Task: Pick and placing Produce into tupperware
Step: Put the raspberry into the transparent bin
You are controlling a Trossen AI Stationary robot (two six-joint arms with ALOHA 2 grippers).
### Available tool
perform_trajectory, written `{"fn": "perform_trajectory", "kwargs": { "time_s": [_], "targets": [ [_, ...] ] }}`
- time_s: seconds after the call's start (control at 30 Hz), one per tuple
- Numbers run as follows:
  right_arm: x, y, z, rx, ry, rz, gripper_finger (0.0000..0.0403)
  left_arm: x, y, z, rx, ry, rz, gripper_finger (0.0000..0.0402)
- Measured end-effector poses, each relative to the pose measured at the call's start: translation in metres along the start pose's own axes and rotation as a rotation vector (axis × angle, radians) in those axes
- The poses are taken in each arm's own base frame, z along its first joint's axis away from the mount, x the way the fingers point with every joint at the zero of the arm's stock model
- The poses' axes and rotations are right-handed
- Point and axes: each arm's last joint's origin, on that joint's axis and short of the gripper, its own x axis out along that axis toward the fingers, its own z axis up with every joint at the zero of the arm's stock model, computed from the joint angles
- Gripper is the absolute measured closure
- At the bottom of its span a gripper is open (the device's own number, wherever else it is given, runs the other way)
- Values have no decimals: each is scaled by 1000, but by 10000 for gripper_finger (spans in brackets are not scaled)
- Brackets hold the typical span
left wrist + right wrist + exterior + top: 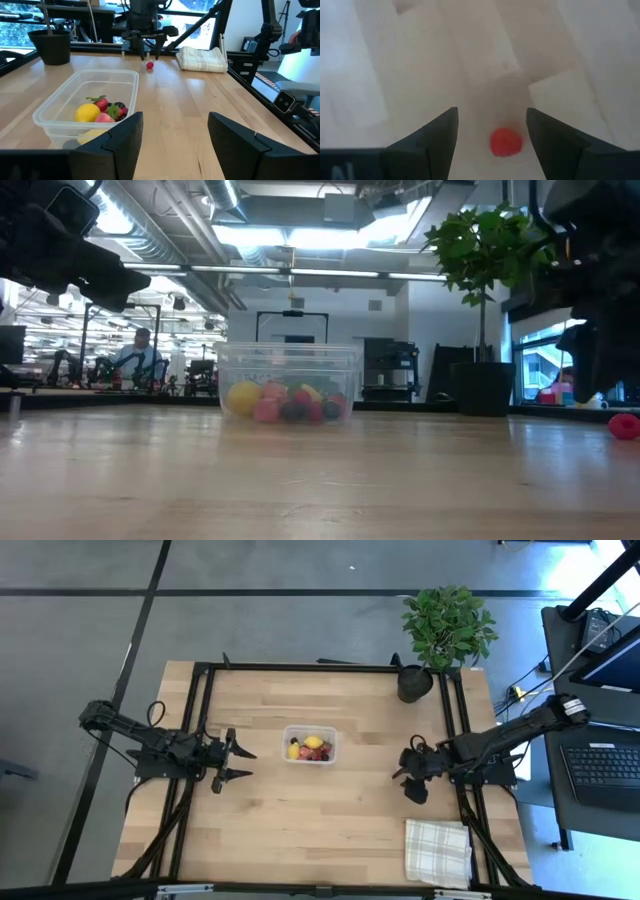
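Clear plastic tupperware point(308, 747), matt wood table point(300, 820)

A green potted plant point(443, 635) stands at the far right corner of the wooden desk point(330, 810), and a folded checked cloth point(438, 852) lies at the near right corner. A laptop point(605, 765) sits off to the right, and across the room a person point(137, 356) sits at a workstation.

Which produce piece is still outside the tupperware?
The small red berry lying on the wooden table under the open right gripper; the others sit in the clear plastic tub.
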Motion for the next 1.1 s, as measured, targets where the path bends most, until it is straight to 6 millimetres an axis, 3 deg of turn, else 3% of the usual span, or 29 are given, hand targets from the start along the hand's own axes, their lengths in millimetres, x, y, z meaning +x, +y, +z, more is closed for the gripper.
{"fn": "perform_trajectory", "kwargs": {
  "time_s": [0.37,0.83,1.1],
  "targets": [
    [1,9,-12,-164,-74,-136,166,0,0,0,0,0,0,184],
    [-2,21,-31,-166,-76,-150,166,0,0,0,0,0,0,184],
    [14,24,-34,-198,-36,-221,166,0,0,0,0,-1,0,184]
  ]
}}
